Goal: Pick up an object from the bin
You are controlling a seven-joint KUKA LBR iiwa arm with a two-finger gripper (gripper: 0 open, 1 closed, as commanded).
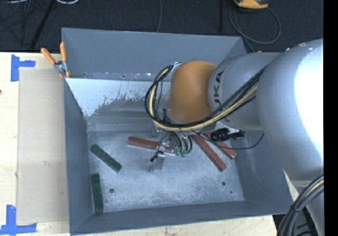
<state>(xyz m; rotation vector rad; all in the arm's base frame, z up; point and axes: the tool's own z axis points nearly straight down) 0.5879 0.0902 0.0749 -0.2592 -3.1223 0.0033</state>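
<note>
We are looking down into a grey metal bin [132, 55]. The robot's hand [157, 159] is hanging low near the bin's middle, just beside the right end of a flat reddish-brown stick [140, 143]. We cannot tell whether the hand is spread or pressed together. We are judging this stick to be light, stiff and smooth, best taken across its narrow width near the middle. A dark green bar [105, 157] is lying apart, to the left.

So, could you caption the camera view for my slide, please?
The gripper hangs low in the bin beside a reddish-brown bar.
</note>
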